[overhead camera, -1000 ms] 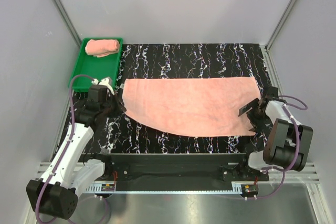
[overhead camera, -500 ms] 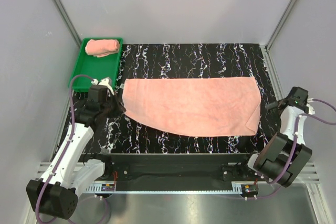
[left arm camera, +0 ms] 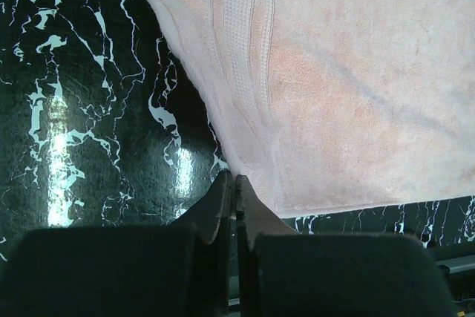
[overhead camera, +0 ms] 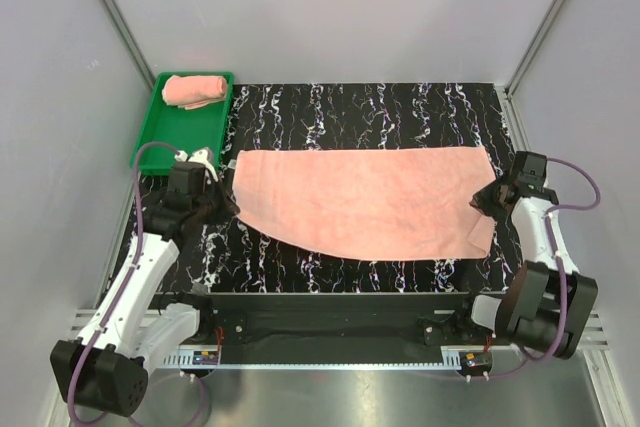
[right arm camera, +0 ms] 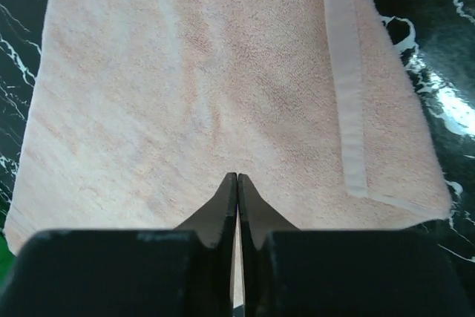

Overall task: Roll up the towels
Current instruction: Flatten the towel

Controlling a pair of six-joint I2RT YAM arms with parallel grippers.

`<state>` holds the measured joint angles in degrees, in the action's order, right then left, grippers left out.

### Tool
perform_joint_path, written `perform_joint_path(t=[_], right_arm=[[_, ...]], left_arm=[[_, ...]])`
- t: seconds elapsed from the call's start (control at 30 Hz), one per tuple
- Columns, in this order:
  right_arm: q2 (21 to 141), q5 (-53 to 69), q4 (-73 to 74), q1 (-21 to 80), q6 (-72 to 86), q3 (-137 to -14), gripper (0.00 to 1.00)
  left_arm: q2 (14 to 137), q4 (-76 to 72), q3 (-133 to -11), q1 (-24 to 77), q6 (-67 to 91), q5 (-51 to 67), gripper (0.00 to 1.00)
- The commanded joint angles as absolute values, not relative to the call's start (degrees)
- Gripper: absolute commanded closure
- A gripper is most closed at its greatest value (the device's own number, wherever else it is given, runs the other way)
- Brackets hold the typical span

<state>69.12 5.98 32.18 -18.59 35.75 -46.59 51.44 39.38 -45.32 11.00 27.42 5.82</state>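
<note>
One salmon-pink towel (overhead camera: pixel 365 202) lies spread flat across the black marbled table (overhead camera: pixel 380 107). A second towel (overhead camera: pixel 195 90) sits rolled up at the far end of the green tray (overhead camera: pixel 180 137). My left gripper (overhead camera: pixel 228 203) is shut, its tips (left arm camera: pixel 234 180) touching the near left edge of the flat towel (left arm camera: pixel 334 87). My right gripper (overhead camera: pixel 484 201) is at the towel's right end. Its jaws are shut, with the tips (right arm camera: pixel 237 177) held above the cloth (right arm camera: pixel 193 72). No fold of cloth shows between them.
The green tray stands at the back left, just beyond my left arm. Grey walls with metal rails close in the table on three sides. A black bar (overhead camera: pixel 330 307) runs along the near edge between the arm bases.
My right gripper was open at the towel's right edge, swung out to the right, and is now back over that edge with its jaws shut. The left arm and both towels have stayed still.
</note>
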Motion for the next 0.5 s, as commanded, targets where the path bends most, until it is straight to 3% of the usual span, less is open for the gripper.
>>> perform_joint_path(t=[0.0, 0.07, 0.2, 0.47], right_arm=[[74.3, 11.2, 27.3, -17.8, 34.8, -46.0, 0.95], [81.5, 6.5, 30.7, -17.8, 31.1, -49.4, 1.0], [86.8, 2.5, 31.9, -17.9, 30.7, -50.3, 1.0], [91.8, -1.8, 34.6, -23.7, 32.7, -51.2, 1.0]], left_arm=[[52.3, 37.4, -45.0, 10.7, 26.7, 5.9, 1.0], [53.2, 37.5, -45.0, 10.7, 26.6, 5.9, 1.0], [52.1, 37.7, -45.0, 10.7, 26.9, 5.4, 1.0], [51.3, 37.7, -45.0, 10.7, 26.9, 5.3, 1.0]])
